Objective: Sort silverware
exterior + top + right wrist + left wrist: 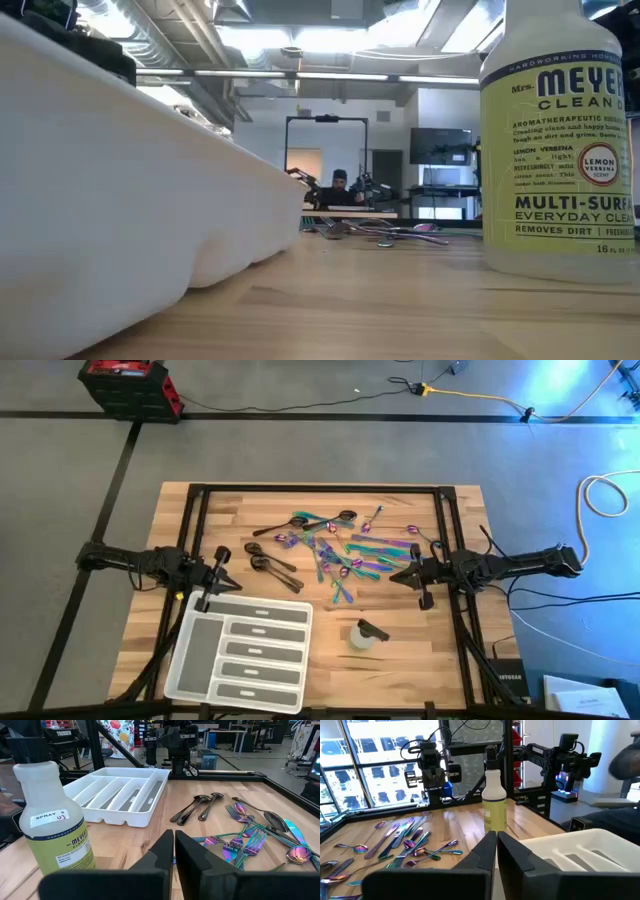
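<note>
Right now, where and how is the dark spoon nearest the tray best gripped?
Probably grip the dark spoon at mid-handle, from straight above, fingers across it: it lies flat on the table, handle slim. A second spoon lies close beside, so aim narrowly.

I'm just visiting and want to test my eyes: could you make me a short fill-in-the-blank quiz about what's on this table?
1. The silverware lies loose on the ____, none of it in the tray.
2. The spray bottle stands ____.
3. The tray lies nearer the ____ gripper than the right gripper.
4. Both grippers' fingers are ____.

Missing words: table; upright; left; shut
</note>
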{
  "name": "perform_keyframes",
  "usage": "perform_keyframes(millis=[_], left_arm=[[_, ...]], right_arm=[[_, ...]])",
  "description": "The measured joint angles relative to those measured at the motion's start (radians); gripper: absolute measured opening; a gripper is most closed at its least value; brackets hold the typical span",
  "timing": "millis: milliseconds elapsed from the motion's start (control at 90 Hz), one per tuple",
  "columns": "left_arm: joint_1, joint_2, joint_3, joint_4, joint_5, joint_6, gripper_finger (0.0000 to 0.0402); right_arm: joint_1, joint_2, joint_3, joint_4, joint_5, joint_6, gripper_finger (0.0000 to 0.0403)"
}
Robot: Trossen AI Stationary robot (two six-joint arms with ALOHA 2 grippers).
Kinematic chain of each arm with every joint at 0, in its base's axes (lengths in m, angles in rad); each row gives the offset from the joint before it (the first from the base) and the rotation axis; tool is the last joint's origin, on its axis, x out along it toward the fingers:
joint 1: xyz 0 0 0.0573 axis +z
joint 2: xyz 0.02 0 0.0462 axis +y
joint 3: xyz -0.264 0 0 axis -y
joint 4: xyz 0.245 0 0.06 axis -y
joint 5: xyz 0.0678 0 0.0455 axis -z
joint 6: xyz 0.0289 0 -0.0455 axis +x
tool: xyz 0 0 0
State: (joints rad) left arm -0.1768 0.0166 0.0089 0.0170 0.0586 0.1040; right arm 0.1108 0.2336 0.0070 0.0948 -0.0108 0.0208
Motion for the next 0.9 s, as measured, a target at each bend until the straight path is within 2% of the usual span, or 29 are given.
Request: perform_keyframes(millis=[900], left_arm=[[0.0,0.0,0.0,0.0,0.0,0.0,0.0]], right_arm=[[0.0,0.0,0.0,0.019,0.003,0.0,0.0]])
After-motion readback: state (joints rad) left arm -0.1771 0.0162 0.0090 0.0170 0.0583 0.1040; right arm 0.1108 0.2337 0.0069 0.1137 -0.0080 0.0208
